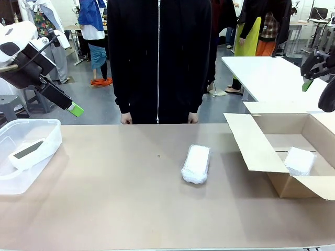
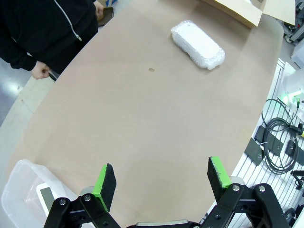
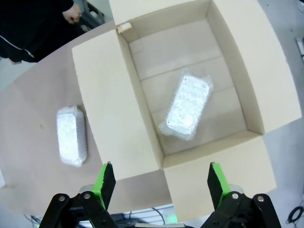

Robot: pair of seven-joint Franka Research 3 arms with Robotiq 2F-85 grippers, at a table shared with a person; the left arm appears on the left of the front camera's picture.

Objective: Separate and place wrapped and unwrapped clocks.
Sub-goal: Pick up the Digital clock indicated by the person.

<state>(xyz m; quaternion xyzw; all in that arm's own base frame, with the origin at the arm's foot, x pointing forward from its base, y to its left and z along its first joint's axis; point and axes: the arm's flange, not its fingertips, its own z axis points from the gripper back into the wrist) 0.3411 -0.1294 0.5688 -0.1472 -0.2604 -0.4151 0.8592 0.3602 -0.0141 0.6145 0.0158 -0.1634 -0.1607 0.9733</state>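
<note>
One wrapped clock lies on the brown table near its middle. A second wrapped clock rests inside the open cardboard box on the right. The bare white clock with a dark screen lies in the clear plastic bin on the left. My left gripper hangs open above the table beside the bin, holding nothing. My right gripper hovers open high over the box's near flap.
A person in a black zip jacket stands at the far edge, hands at the table rim. A white table and other people stand behind. Cables lie coiled beyond the table's near side.
</note>
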